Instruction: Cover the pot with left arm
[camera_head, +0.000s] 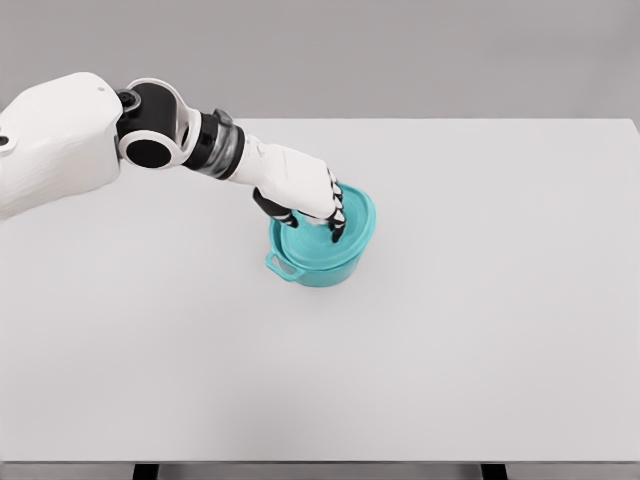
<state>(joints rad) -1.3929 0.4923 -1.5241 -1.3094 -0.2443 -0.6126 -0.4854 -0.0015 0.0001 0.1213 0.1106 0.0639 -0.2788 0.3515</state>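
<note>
A teal pot with a small side handle stands near the middle of the white table. A matching teal lid lies on top of it, shifted a little toward the back right. My left hand reaches in from the upper left and is on the lid, its dark fingers curled down over the lid's centre. The lid's knob is hidden under the hand. No right arm shows in the head view.
The table's far edge runs behind the pot and its front edge lies along the bottom of the picture. My left forearm stretches above the table's left rear part.
</note>
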